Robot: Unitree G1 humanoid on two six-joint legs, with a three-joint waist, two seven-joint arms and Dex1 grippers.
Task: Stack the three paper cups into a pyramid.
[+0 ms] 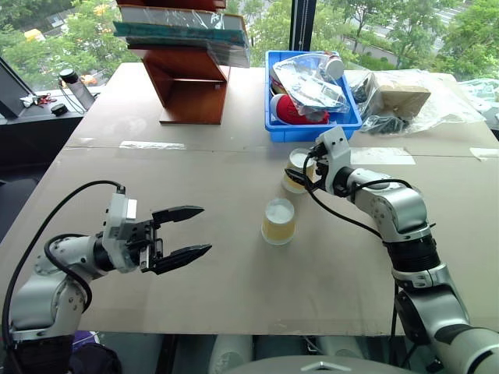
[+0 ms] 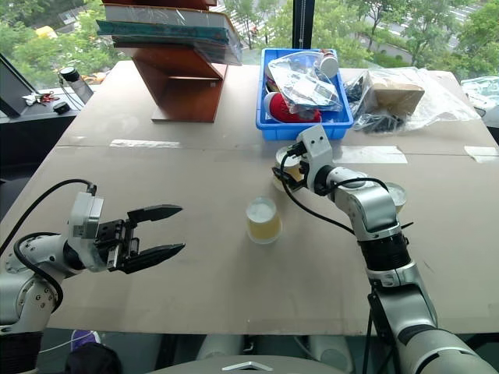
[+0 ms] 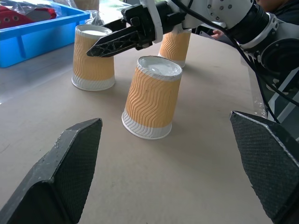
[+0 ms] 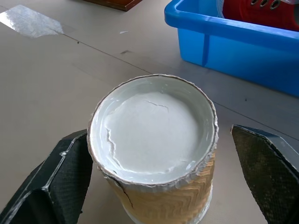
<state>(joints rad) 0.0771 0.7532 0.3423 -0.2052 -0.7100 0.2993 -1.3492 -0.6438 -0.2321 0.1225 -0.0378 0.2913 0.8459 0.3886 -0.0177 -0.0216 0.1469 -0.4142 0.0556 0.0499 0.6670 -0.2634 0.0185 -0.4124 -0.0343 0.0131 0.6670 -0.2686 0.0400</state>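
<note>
Two black fingers of the right gripper [image 4: 159, 177] stand apart, one on each side of a small yellow-orange paper cup with wavy ridges [image 4: 154, 154]. One finger [image 4: 56, 182] touches the cup's side or is just beside it. The other finger [image 4: 268, 172] is apart from the cup, so the jaws are open around the cup and are not squeezing it. This cup stands upside down on the table, with its white bottom facing up. The edge of that bottom is a bit torn and cracked.

The left gripper [image 1: 181, 231] hangs over the near left part of the big tan table [image 1: 156, 167]. Its jaws are wide open and hold nothing. It points toward the cups, well apart from them.

A second yellow-orange paper cup [image 1: 278, 221] stands upside down near the middle of the table, between the two grippers. A third yellow-orange paper cup [image 3: 175, 45] stands farther right, behind the right arm. All three cups rest on the table, apart from each other. None sits on top of another.

Just behind the cup at the right gripper is a blue plastic bin [image 1: 310, 125] with a red thing and clear bags inside. A brown wooden stand [image 1: 187, 82] with flat things on top is at the far left. A crinkly clear bag with a tan box [image 1: 401, 101] lies to the right of the bin.
</note>
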